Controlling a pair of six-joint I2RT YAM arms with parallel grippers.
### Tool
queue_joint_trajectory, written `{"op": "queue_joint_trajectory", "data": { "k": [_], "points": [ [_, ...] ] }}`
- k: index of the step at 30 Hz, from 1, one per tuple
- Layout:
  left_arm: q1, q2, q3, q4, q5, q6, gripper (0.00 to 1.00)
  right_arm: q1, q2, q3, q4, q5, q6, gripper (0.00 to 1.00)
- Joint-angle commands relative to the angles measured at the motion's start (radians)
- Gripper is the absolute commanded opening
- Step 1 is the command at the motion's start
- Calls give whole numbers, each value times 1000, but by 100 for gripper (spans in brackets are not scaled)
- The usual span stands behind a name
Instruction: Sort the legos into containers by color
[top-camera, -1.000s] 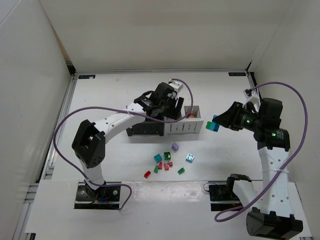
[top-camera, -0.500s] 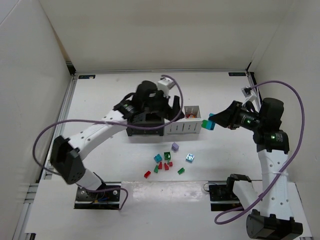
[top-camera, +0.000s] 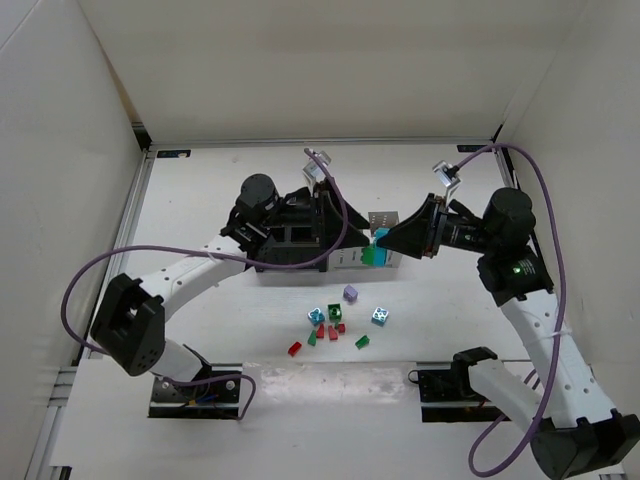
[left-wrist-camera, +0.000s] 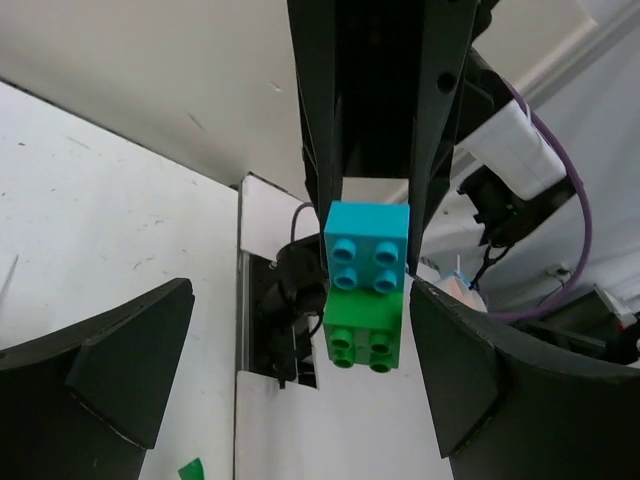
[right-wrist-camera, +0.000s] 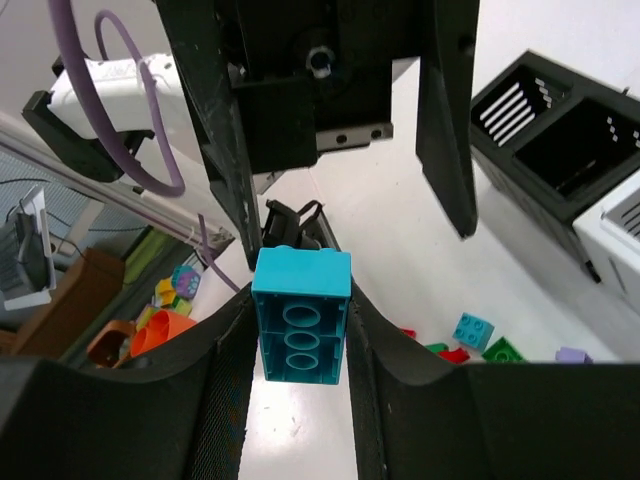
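Note:
My right gripper (top-camera: 386, 240) is shut on a light blue brick (right-wrist-camera: 300, 315) with a green brick (left-wrist-camera: 360, 330) stuck on its end, held in the air by the white bins (top-camera: 388, 222). My left gripper (top-camera: 352, 228) is open and empty and faces the right one. The stacked bricks (top-camera: 375, 248) sit in line with the gap between its fingers (left-wrist-camera: 130, 370). The black bins (top-camera: 290, 255) lie under the left arm. Several loose red, green, lilac and light blue legos (top-camera: 335, 325) lie on the table in front of the bins.
A lilac brick (top-camera: 350, 293) and a light blue brick (top-camera: 380, 315) lie nearest the bins, and a red one (top-camera: 295, 349) lies nearest the front edge. In the right wrist view the black bins (right-wrist-camera: 560, 130) stand at the right, with loose legos (right-wrist-camera: 472, 330) below them.
My left gripper has left the spot over the bins and turned to face right, jaws open. My right gripper has carried the stacked bricks left to meet it.

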Motion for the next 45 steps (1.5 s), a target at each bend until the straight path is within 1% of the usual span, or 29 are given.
{"op": "queue_joint_trajectory", "data": {
  "k": [1,5,9,10,12,19,23,27,29,30,32,33,35,36,37,39,40,42,43,44,45],
  "points": [
    [2,-58,-17,143,61,-51,100,9,10,69,78,31,6,0],
    [-1,-86,-20,115,65,-34,100,1,24,77,85,33,19,0],
    [-11,-80,-10,140,91,-46,100,23,48,107,127,38,15,0],
    [-14,-77,-10,141,95,-52,97,39,59,110,128,44,12,0],
    [-15,-65,-2,153,111,-60,97,50,69,122,131,47,9,0],
    [-14,-80,-22,135,96,-52,97,75,62,139,144,57,9,0],
    [-15,-97,-25,143,105,-50,94,72,65,139,157,47,18,0],
    [-12,-95,-31,189,122,-89,83,84,68,139,171,54,22,0],
    [-14,-85,-40,287,130,-135,79,92,73,139,177,58,22,0],
    [-11,-78,-42,305,134,-159,74,99,80,141,177,58,22,0],
    [-9,-75,-42,350,141,-185,67,101,82,139,179,58,22,0],
    [-9,-69,-43,353,138,-192,59,101,83,141,179,61,22,0],
    [-9,-68,-42,365,139,-198,53,98,80,139,179,61,22,0],
    [-9,-66,-43,367,141,-198,47,99,80,139,174,62,22,0],
    [-8,-69,-45,364,141,-198,44,99,77,141,171,62,18,0],
    [-3,-75,-51,361,134,-201,42,92,73,138,154,62,13,0],
    [-1,-77,-51,359,134,-201,38,86,70,139,134,62,4,0],
    [14,-92,-72,347,122,-202,38,54,51,139,111,59,-5,0],
    [29,-98,-79,332,121,-201,36,43,41,138,99,58,-8,0],
    [44,-107,-107,324,110,-196,36,-3,37,139,102,50,-11,0],
    [51,-130,-115,312,104,-196,35,-19,19,135,60,45,-16,0]
  ]
}}
